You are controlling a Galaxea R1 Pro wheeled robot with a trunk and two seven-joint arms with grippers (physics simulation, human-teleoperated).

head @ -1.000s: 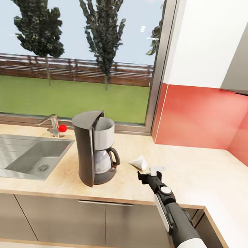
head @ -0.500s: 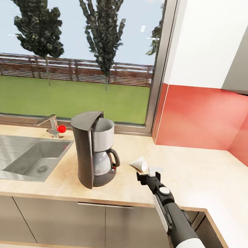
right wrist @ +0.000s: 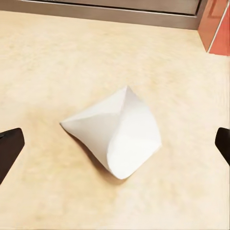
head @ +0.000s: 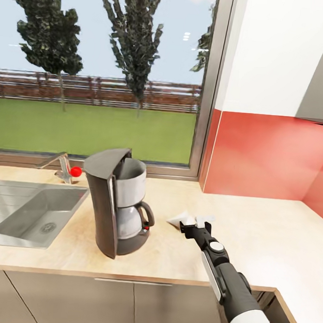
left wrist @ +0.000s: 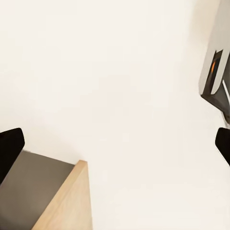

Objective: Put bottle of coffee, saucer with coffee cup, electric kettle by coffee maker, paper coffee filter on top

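1. The coffee maker (head: 117,201) stands upright on the bench (head: 253,232), just right of the sink (head: 26,209), its dark back panel turned toward the near left and its glass carafe with a black handle facing right.
2. The paper coffee filter (head: 180,218) lies on its side on the bench, right of the coffee maker and apart from it; in the right wrist view the filter (right wrist: 117,132) is a white cone with its open mouth turned toward the camera and its tip pointing away along the bench.
3. The right gripper (head: 196,226) reaches over the bench from the near right, at the filter's right edge in the head view. Its jaws are spread wide: in the right wrist view the two dark fingertips (right wrist: 9,146) sit at opposite edges of the picture with the filter between them, and nothing is held. Whether a finger touches the paper cannot be told.
4. In the left wrist view, the left gripper (left wrist: 115,143) also has its fingertips (left wrist: 8,146) far apart, with nothing between them; beyond lie a pale surface, a wooden edge (left wrist: 67,199) and part of a grey fixture (left wrist: 215,79).
5. A faucet (head: 59,165) with a red knob stands at the far side of the sink, below the window (head: 100,69).
6. A red backsplash (head: 264,157) runs along the wall at far right, beneath white cabinets (head: 272,53).
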